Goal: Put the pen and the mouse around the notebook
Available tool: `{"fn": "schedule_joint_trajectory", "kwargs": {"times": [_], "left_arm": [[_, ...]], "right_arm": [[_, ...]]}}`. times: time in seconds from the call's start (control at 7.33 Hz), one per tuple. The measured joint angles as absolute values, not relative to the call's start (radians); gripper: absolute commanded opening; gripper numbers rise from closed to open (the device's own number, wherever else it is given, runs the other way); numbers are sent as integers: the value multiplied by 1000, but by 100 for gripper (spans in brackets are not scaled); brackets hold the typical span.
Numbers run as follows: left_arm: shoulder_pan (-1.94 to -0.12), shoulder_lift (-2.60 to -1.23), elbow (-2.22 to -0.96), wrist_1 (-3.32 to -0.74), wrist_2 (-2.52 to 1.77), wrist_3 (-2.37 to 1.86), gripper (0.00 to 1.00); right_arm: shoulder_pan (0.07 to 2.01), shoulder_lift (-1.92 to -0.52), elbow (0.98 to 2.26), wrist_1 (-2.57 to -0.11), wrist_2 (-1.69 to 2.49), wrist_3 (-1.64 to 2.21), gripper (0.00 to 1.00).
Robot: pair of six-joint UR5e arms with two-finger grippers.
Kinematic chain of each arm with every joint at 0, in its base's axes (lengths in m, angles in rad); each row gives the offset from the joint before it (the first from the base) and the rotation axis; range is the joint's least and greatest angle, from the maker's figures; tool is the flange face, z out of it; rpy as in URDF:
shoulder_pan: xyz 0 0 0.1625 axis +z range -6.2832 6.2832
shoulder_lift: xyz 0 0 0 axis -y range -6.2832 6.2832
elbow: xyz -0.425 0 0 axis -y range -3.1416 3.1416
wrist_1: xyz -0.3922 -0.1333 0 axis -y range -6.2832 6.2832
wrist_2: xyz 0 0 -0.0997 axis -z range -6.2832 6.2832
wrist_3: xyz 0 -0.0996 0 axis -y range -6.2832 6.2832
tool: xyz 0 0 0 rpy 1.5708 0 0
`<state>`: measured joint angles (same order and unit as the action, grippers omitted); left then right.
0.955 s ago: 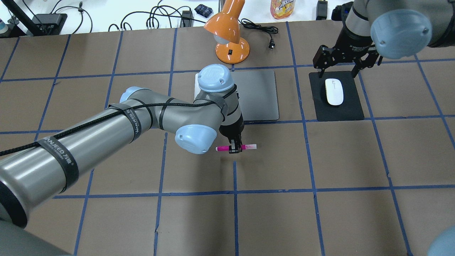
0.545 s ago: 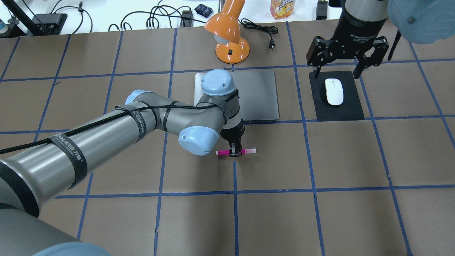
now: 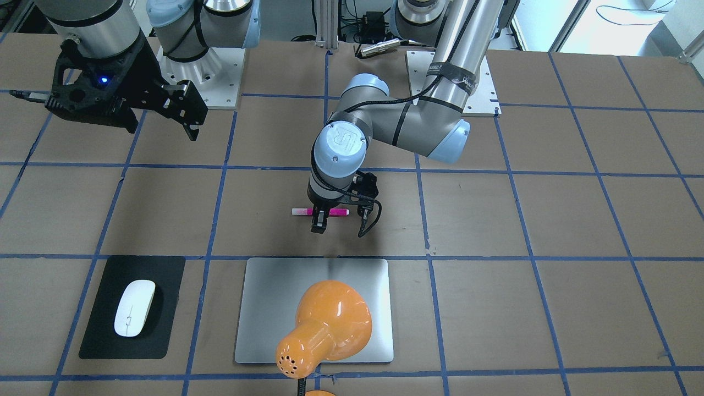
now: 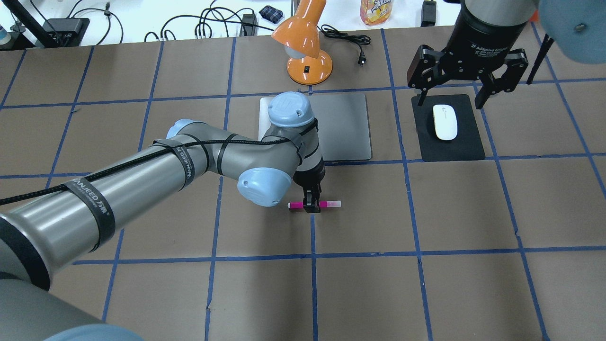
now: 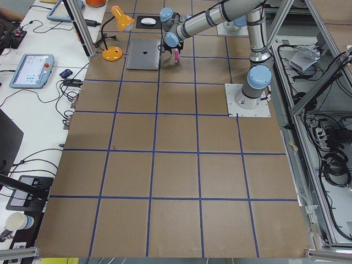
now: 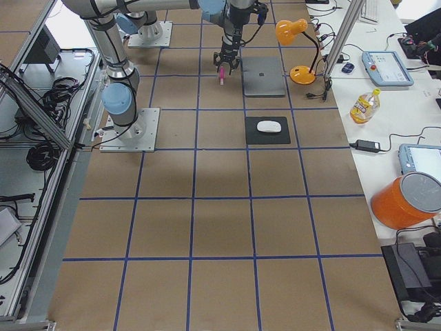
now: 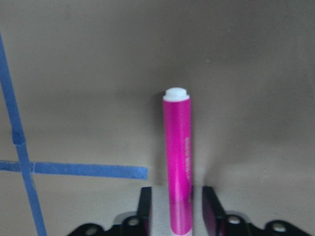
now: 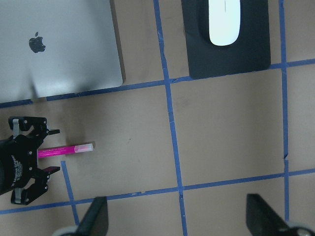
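The magenta pen (image 4: pixel 331 204) lies level, at or just above the table, a short way on the robot's side of the silver notebook (image 4: pixel 345 128). My left gripper (image 4: pixel 312 206) points straight down and is opening around the pen's middle. In the left wrist view the pen (image 7: pixel 177 157) runs out from between the two fingers. The white mouse (image 4: pixel 445 122) rests on a black mat (image 4: pixel 466 147) to the right of the notebook. My right gripper (image 4: pixel 450 97) hangs open high above the table, holding nothing and well apart from the mouse.
An orange desk lamp (image 4: pixel 307 52) stands just beyond the notebook, its head leaning over it in the front view (image 3: pixel 330 324). Its cord and plug (image 4: pixel 362 59) trail on the table. Cables and a bottle lie past the far edge.
The left gripper has begun to open around the pen. The right arm has risen and shifted, its gripper still open.
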<state>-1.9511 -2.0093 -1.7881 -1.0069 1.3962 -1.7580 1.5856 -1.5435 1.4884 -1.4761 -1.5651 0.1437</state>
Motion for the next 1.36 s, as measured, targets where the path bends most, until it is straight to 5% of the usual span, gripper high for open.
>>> {"fn": "schedule_joint_trajectory", "kwargs": {"times": [0.55, 0.95, 1.36], "left_arm": [[-1759, -1807, -1760, -1268, 1399, -1124, 100], [-1532, -1682, -1616, -1640, 1479, -509, 100], [-1497, -1651, -1533, -1664, 1615, -135, 100]], "right_arm": [[1586, -1542, 1487, -1481, -1557, 143, 100], [1586, -1543, 1486, -1483, -1558, 139, 100], [1586, -1543, 1487, -1483, -1563, 136, 100]]}}
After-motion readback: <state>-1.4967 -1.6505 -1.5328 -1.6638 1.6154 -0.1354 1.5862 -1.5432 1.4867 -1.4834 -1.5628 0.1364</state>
